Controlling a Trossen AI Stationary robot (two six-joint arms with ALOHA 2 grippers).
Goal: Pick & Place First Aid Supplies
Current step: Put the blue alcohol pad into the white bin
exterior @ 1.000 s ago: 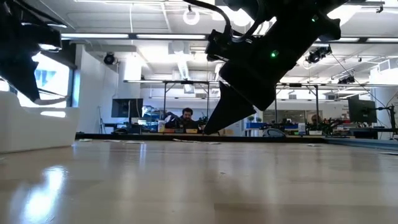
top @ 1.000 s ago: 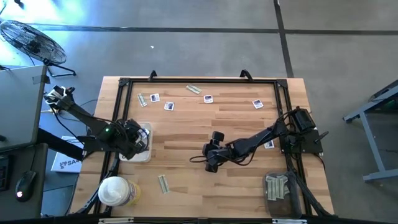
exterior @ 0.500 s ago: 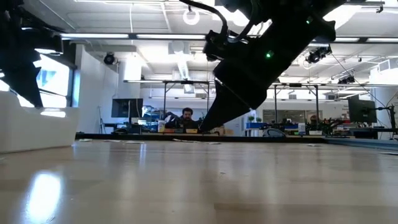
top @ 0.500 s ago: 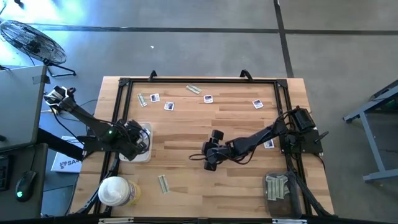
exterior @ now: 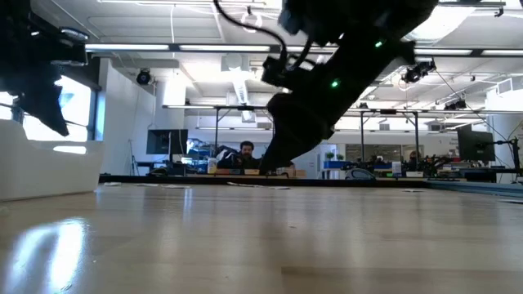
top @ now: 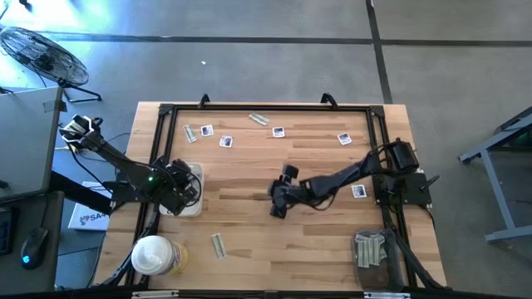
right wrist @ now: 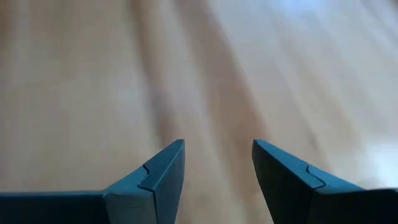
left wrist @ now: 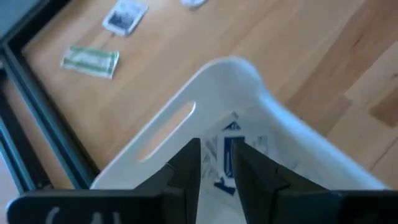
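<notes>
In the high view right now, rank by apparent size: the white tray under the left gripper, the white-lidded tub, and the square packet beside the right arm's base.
1. White-lidded tub, though its lead over the tray is unsure.
2. White tray, partly hidden under the left gripper.
3. Square packet, clearly the smallest.

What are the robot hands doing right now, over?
Left gripper over white tray, jaws parted, packet below them. Right gripper open, empty, mid-table. Nothing blocking.

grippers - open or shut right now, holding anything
Left gripper: open a little over the tray, a packet showing in the gap, not clearly held.
Right gripper: open, empty.
</notes>
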